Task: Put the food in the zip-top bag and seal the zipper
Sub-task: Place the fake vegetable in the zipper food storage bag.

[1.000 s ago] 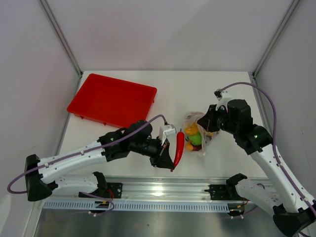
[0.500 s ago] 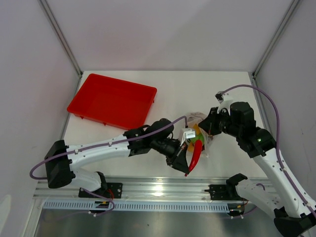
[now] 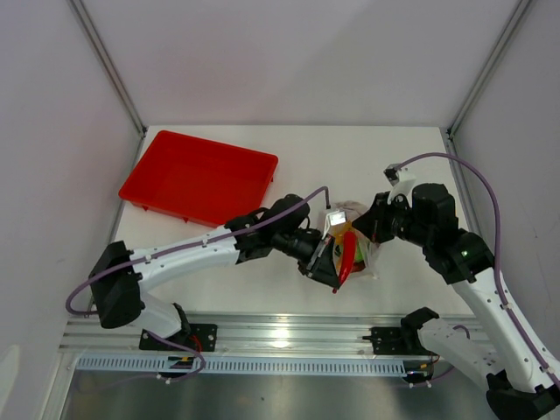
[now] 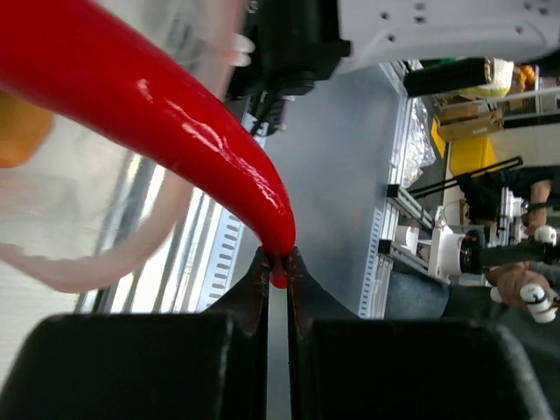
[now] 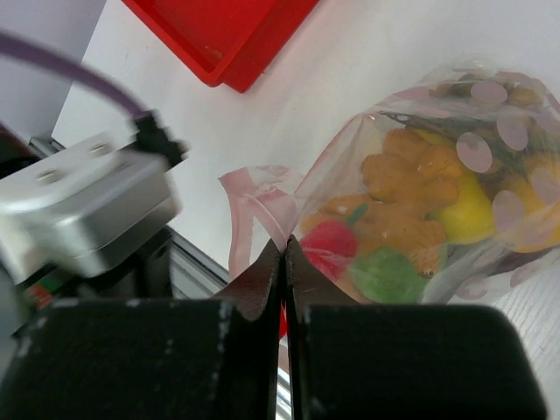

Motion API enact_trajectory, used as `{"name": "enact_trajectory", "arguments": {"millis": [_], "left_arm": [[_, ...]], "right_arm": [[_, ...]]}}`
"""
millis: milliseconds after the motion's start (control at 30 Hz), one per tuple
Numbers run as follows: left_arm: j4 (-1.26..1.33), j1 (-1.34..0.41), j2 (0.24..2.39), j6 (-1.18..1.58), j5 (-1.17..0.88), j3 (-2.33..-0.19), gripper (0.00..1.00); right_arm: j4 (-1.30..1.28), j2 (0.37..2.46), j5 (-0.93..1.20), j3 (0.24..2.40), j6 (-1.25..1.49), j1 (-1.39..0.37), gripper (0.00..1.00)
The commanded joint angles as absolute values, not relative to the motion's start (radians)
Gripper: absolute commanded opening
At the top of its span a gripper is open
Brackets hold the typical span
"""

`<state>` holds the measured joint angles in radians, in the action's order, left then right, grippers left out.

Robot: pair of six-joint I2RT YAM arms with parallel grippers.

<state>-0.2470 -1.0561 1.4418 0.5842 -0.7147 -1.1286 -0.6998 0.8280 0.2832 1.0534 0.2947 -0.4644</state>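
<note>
Red glossy chili clamped by its tip in left gripper, over the zip-top bag.
One bag, clear and crinkly, is set on the table, edge pinched by right gripper; brown, yellow, green food inside.

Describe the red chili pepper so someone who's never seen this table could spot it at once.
From the red tray at the table's far left, look right and nearer to the clear zip-top bag. On its left the left hand pinches the chili pepper by one tip: long, curved and glossy red, unlike the rounded yellow, green and orange pieces inside.
</note>
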Motion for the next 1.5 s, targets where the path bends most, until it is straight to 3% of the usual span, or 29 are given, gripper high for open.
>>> {"name": "enact_trajectory", "arguments": {"millis": [0, 433, 633, 833, 933, 1100, 1133, 1200, 1467], "left_arm": [[-0.224, -1.022, 1.492, 0.656, -0.735, -1.173, 0.00], [-0.225, -0.960, 1.631, 0.836, -0.597, -1.347, 0.01], [-0.273, -0.956, 1.686, 0.796, -0.476, -1.376, 0.06], [-0.264, -0.956, 1.672, 0.756, -0.428, -1.310, 0.25], [-0.291, -0.957, 1.652, 0.703, -0.413, -1.305, 0.44], [-0.284, -0.957, 1.531, 0.661, -0.278, -1.257, 0.63], [-0.275, -0.959, 1.505, 0.643, -0.255, -1.246, 0.70], [-0.265, -0.971, 1.428, 0.621, -0.203, -1.220, 0.99], [-0.057, -1.020, 1.100, 0.569, -0.006, -0.988, 0.99]], "right_arm": [[-0.666, 0.813, 0.321, 1.097, 0.307, -0.460, 0.00], [-0.646, 0.822, 0.318, 1.111, 0.342, -0.462, 0.00], [-0.641, 0.828, 0.330, 1.132, 0.368, -0.462, 0.00], [-0.653, 0.830, 0.308, 1.140, 0.364, -0.462, 0.00], [-0.652, 0.831, 0.314, 1.143, 0.367, -0.462, 0.00], [-0.655, 0.850, 0.328, 1.158, 0.365, -0.462, 0.00], [-0.658, 0.853, 0.327, 1.161, 0.364, -0.462, 0.00], [-0.661, 0.856, 0.322, 1.163, 0.356, -0.460, 0.00], [-0.681, 0.861, 0.305, 1.166, 0.344, -0.462, 0.00]]}}
